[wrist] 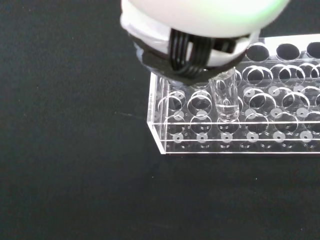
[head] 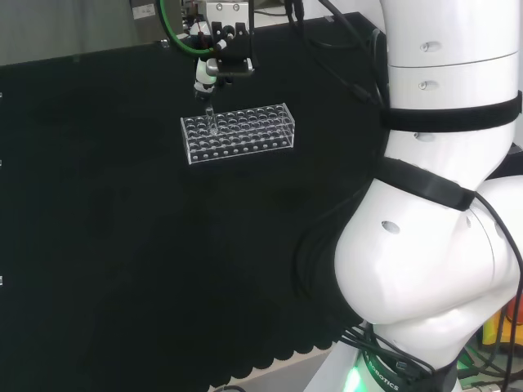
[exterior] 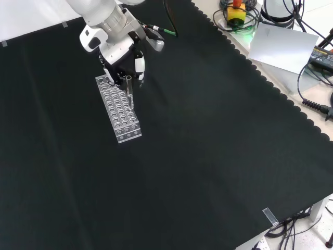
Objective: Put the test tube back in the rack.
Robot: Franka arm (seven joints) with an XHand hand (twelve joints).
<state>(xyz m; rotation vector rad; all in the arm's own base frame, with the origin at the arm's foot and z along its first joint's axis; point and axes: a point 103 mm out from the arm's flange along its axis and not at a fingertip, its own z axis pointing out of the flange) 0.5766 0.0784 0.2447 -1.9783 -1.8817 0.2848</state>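
Observation:
A clear test tube (wrist: 225,97) hangs slightly tilted above the holes near one end of the clear plastic rack (wrist: 240,131), its lower part not yet inside the rack. The hand (exterior: 122,54) hovers right above that end of the rack (exterior: 120,115), fingers curled down around the top of the test tube (exterior: 129,89). In the head view the hand (head: 208,75) is over the left end of the rack (head: 245,135), with the test tube (head: 209,121) hanging from its fingertips above the rack. A black and white finger (wrist: 185,57) touches the tube's rim.
The rack holds several rows of unfilled holes. Black cloth surrounds it on all sides. The arm's white links (head: 441,212) fill the right of the head view. Cables, a yellow device (exterior: 237,13) and paper lie beyond the cloth's scalloped edge.

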